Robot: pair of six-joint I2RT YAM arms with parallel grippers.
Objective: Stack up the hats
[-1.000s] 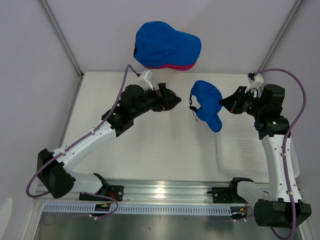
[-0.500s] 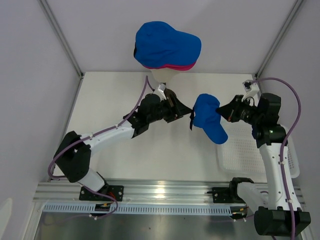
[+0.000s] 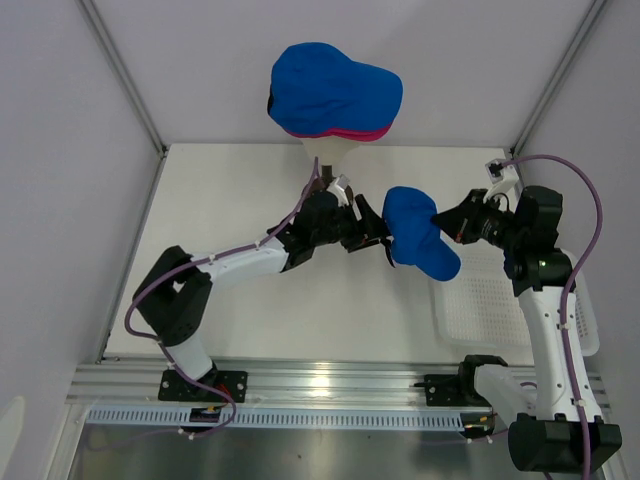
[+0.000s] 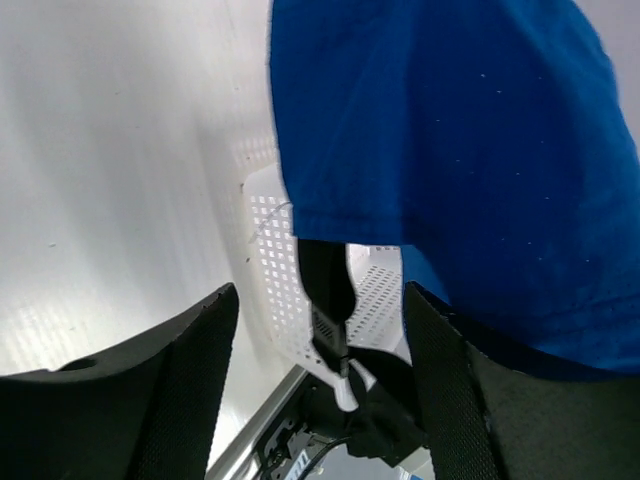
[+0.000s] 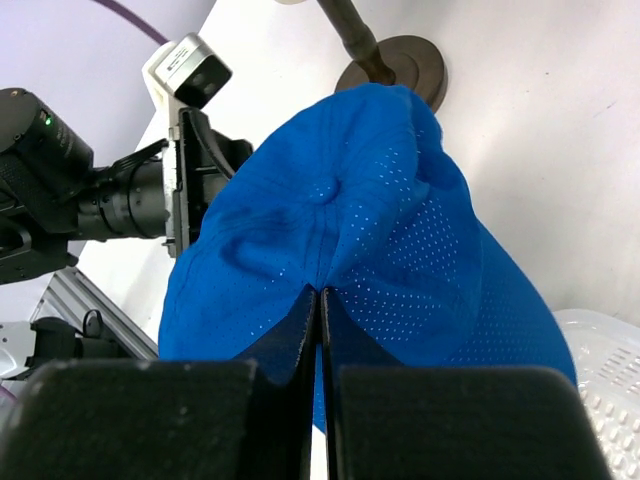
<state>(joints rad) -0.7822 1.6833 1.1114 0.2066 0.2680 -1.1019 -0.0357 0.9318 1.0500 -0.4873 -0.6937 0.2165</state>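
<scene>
cap, royal blue (image 3: 421, 243), aloft over the middle-right of the table (image 3: 220, 200), well clear of the surface, rounded crown turned toward the left arm, brim drooping toward the near right. pinched by a fold of its perforated cloth in the right gripper (image 3: 441, 220), both fingers pressed flat together on the fabric, as seen from the right wrist. dark strap (image 4: 325, 290) dangling from the cap's lower hem. just beside that hem, the left gripper (image 3: 372, 232), jaws spread wide, nothing clamped, the blue rim hanging above and between the two fingers and the strap hanging down in the gap; contact between fingers and cloth impossible to tell. farther out, at the far edge of the table, a second blue cap (image 3: 335, 90) seated on top of a magenta-pink cap (image 3: 368, 134), only a thin pink rim visible under the blue, both carried by a cream mannequin head (image 3: 325, 152). below it, behind the held cap in the right wrist view, a dark round stand (image 5: 400, 62) resting on the white surface. on the right side of the table, a white mesh basket (image 3: 500, 300), partly under the right arm and under the drooping brim.
</scene>
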